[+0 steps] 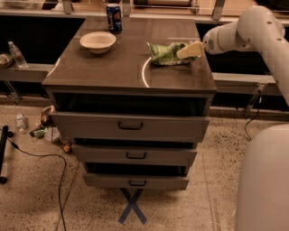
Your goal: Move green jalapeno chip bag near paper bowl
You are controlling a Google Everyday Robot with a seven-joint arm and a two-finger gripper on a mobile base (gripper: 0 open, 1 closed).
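Observation:
The green jalapeno chip bag (166,53) lies wrinkled on the right part of the brown cabinet top (126,67). The paper bowl (98,42), off-white and shallow, sits at the back left of the same top, well apart from the bag. My gripper (186,52) reaches in from the right on a white arm (244,31) and is at the bag's right end, over its edge.
A blue soda can (114,11) stands behind the bowl at the back edge. The cabinet has three partly open drawers (131,126). A clear bottle (17,54) stands on a ledge at the left. Cables and litter lie on the floor at the left (45,131).

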